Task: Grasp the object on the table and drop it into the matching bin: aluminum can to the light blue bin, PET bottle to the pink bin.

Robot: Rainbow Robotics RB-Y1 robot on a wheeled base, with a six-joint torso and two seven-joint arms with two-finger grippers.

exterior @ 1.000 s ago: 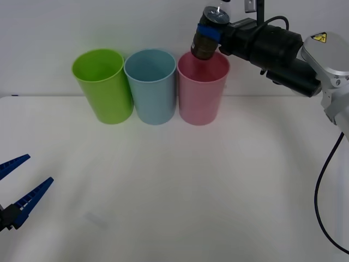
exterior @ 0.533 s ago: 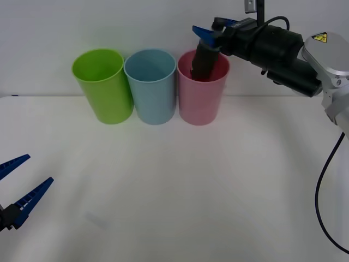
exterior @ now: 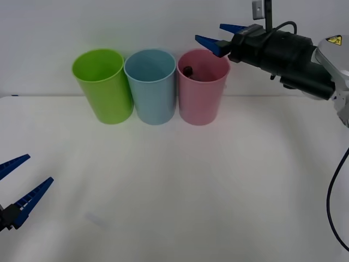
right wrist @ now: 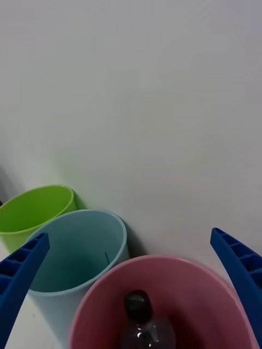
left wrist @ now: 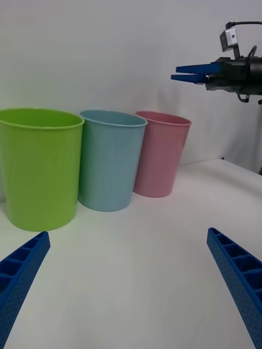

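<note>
- My right gripper (exterior: 220, 35) hangs just above the far rim of the pink bin (exterior: 200, 103), fingers spread apart and holding nothing.
- The PET bottle (right wrist: 143, 325) stands inside the pink bin; from my right wrist I see its black cap and clear shoulders, the lower body cut off by the picture's edge.
- From the front, just a dark bit of the bottle peeks over the rim.
- The light blue bin (exterior: 151, 93) touches the pink one; a lime green bin (exterior: 103, 90) stands beyond it.
- My left gripper (exterior: 20, 185) waits well above the near counter (exterior: 218, 185), fingers apart, partly cut off.
</note>
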